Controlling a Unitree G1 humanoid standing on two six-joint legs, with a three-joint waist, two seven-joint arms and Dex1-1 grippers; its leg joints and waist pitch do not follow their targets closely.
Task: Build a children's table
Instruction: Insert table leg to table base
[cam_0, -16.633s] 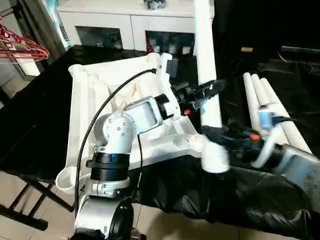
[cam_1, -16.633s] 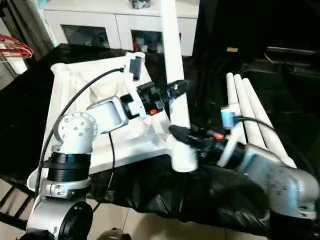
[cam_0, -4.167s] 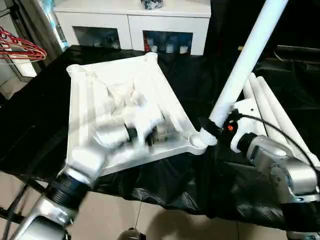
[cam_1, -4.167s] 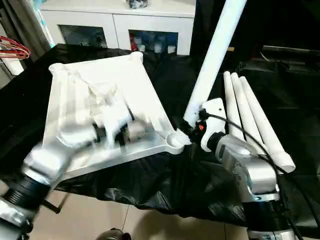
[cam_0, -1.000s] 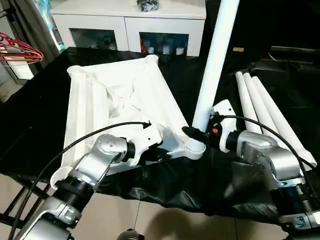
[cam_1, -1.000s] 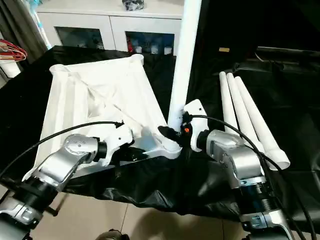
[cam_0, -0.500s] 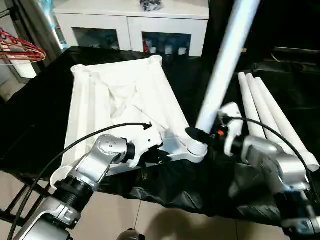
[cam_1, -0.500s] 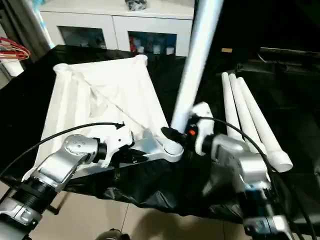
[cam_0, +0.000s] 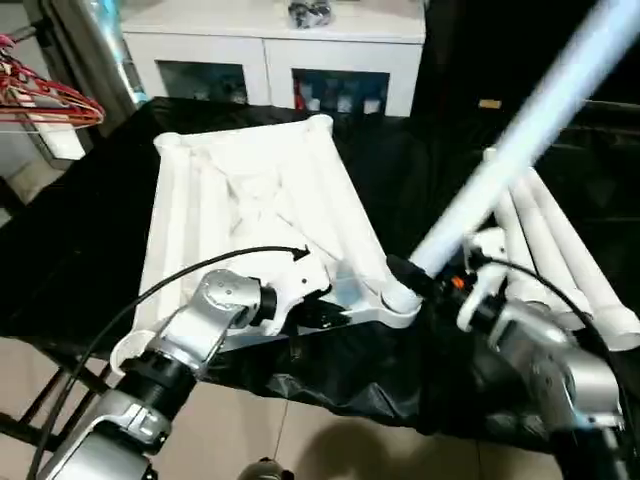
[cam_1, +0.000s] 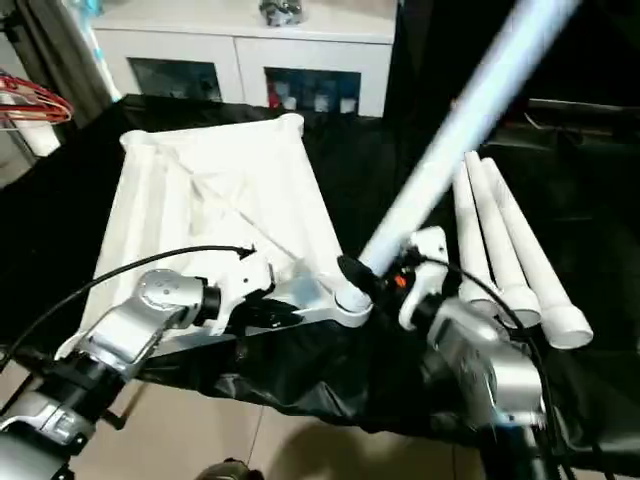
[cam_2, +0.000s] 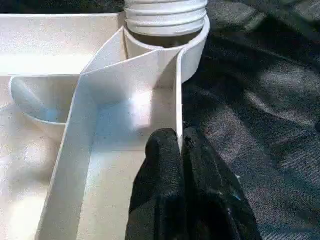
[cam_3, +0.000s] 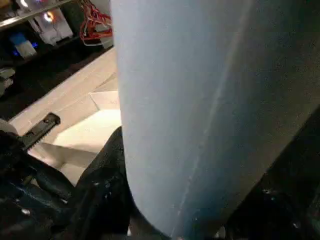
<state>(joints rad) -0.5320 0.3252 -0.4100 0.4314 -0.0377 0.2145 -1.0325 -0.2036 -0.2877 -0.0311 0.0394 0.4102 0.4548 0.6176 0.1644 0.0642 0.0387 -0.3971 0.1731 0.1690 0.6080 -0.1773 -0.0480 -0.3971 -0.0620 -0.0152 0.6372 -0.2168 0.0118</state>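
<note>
Nearest the robot, the left end effector (cam_2: 181, 150) is clamped on the thin rim wall of the tabletop (cam_0: 250, 200), just beside the near corner socket (cam_0: 400, 300), steadying the upturned slab on the black-draped worktop (cam_0: 70, 250). The right end effector (cam_0: 425, 280) grips the leg (cam_0: 520, 140) low on its shaft; the ribbed foot sits at the socket mouth while the shaft leans steeply away to the right. The step in hand looks like seating this first leg. Next, it likely needs bringing upright over the socket, then pressing or twisting home. Beyond lie three spare legs (cam_0: 560, 260), then a white cabinet (cam_0: 270, 50).
</note>
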